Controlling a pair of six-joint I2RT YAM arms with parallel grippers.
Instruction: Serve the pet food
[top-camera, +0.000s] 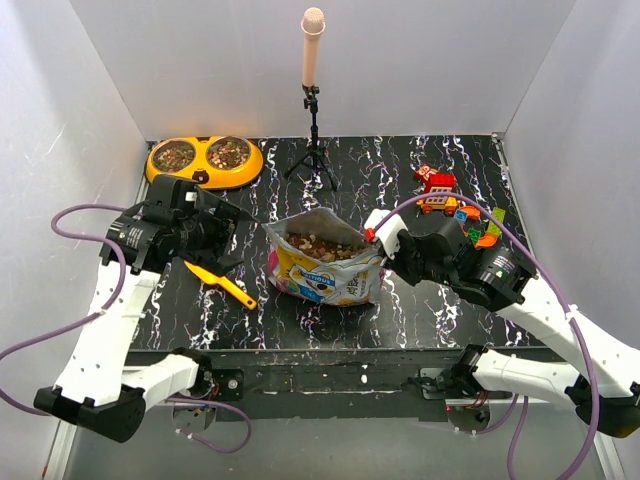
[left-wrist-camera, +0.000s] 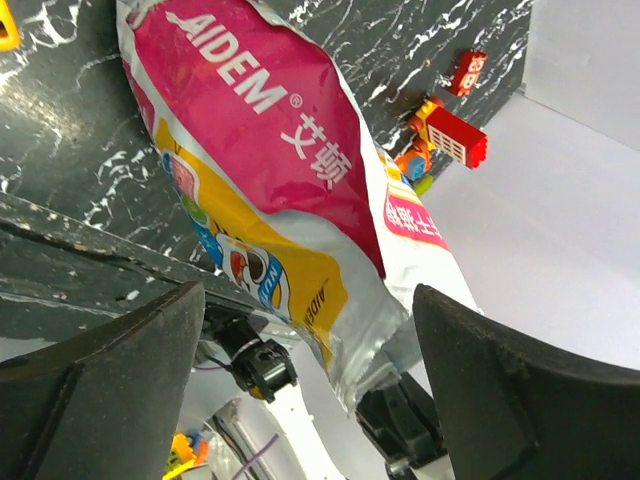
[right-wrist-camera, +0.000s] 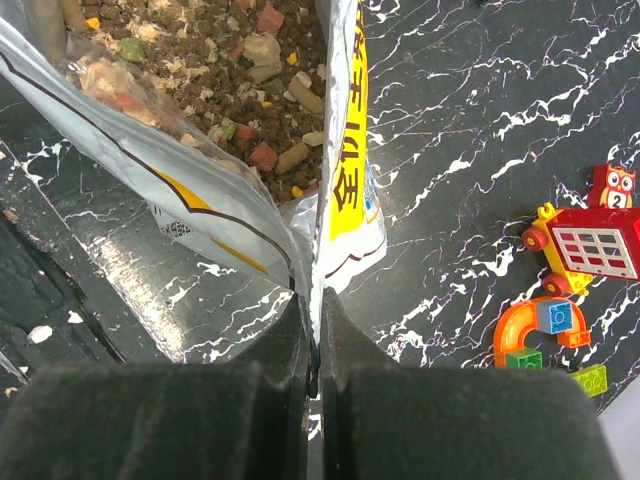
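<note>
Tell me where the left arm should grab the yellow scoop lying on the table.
Grip the scoop by its thin handle, coming straight down and closing across its width: it lies flat on the table, and the handle end sticks out clear of the left gripper.

This looks like a robot test lab, not a home. Plain white walls (top-camera: 420, 60) box in a black table (top-camera: 400, 190) with white streaks. A left arm (top-camera: 110, 330) and a right arm (top-camera: 570, 320), both white, are bolted to its near edge. Purple cables (top-camera: 75, 215) loop off them. A small tripod (top-camera: 313, 150) stands at the back.
</note>
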